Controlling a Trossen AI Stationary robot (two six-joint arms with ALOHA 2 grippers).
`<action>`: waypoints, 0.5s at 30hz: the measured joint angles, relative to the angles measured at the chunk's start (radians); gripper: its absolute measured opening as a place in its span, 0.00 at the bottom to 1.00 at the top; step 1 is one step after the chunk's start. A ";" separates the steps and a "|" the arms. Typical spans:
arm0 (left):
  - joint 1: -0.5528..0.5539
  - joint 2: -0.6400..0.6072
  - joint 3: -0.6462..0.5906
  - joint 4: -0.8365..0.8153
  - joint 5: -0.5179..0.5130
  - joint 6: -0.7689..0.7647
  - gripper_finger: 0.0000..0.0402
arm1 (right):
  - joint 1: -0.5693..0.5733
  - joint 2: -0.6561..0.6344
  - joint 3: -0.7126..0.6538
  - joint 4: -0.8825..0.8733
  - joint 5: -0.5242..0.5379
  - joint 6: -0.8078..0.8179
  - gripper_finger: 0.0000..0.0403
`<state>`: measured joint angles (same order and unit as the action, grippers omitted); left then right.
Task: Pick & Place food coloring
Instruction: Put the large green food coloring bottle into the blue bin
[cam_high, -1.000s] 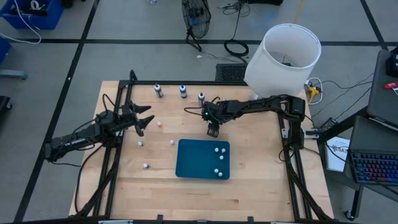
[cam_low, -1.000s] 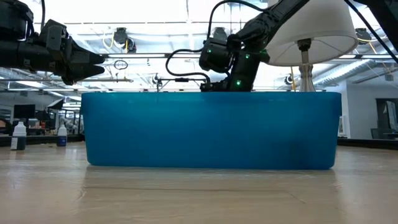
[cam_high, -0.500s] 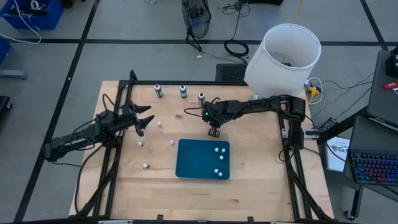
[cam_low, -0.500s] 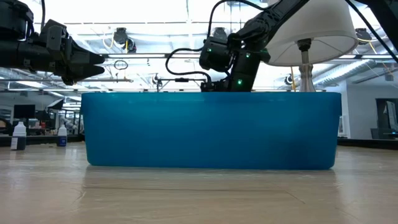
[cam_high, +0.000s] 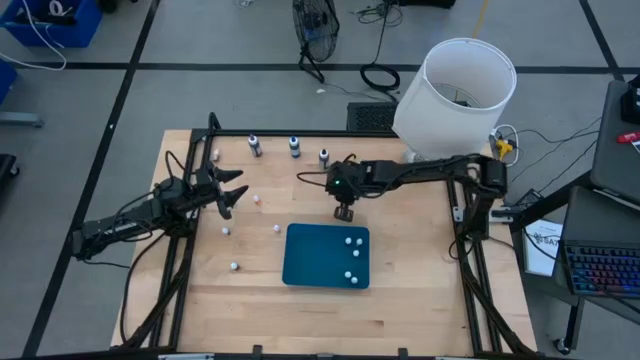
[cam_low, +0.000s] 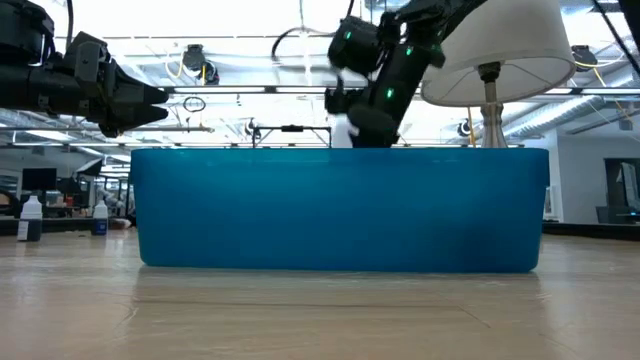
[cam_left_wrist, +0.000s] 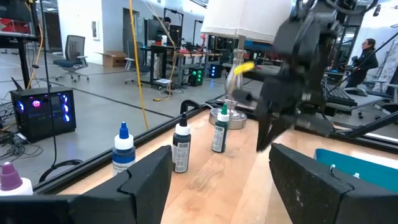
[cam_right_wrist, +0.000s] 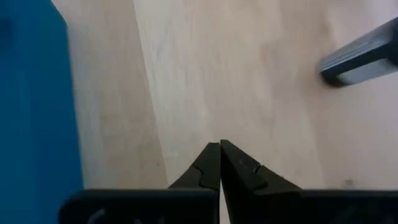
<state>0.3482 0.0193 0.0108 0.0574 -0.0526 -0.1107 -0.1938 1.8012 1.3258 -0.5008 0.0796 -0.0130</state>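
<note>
Food coloring (cam_high: 294, 147): you have a row of small upright bottles along the table's (cam_high: 410, 262) back edge. Three read clearly from above, with a fourth paler one at the left end by the frame. In the left wrist view the caps differ: blue, black and green, plus purple at the picture's edge. All stand apart from one another and nothing touches them.

Right gripper (cam_high: 344, 213): clenched. Your wrist view shows the two fingers (cam_right_wrist: 208, 163) pressed together with nothing between them, pointing down at bare wood. It sits just behind the blue tray's (cam_high: 305, 255) back rim, in front of the rightmost bottle and apart from it.

Left gripper (cam_high: 236, 192): released, jaws spread, empty. It hangs over the left part of the table, in front of the row's left end and well clear of the bottles.

Tray: five small white bits (cam_high: 355, 252) lie inside, toward its right side. Four more are scattered on the wood to its left.

A white lamp (cam_high: 460, 90) stands at the back right corner.
</note>
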 joint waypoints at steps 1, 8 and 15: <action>0.000 0.000 0.000 0.000 0.000 0.000 0.67 | -0.002 -0.023 0.000 -0.003 0.000 0.004 0.01; 0.000 0.000 0.000 -0.001 0.000 0.001 0.67 | -0.059 -0.209 0.000 -0.062 0.054 0.027 0.24; 0.000 0.000 0.000 -0.002 0.000 0.000 0.67 | -0.180 -0.242 0.001 -0.225 0.102 0.130 0.57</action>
<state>0.3483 0.0193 0.0107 0.0554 -0.0528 -0.1108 -0.3733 1.5596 1.3266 -0.7262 0.1817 0.1173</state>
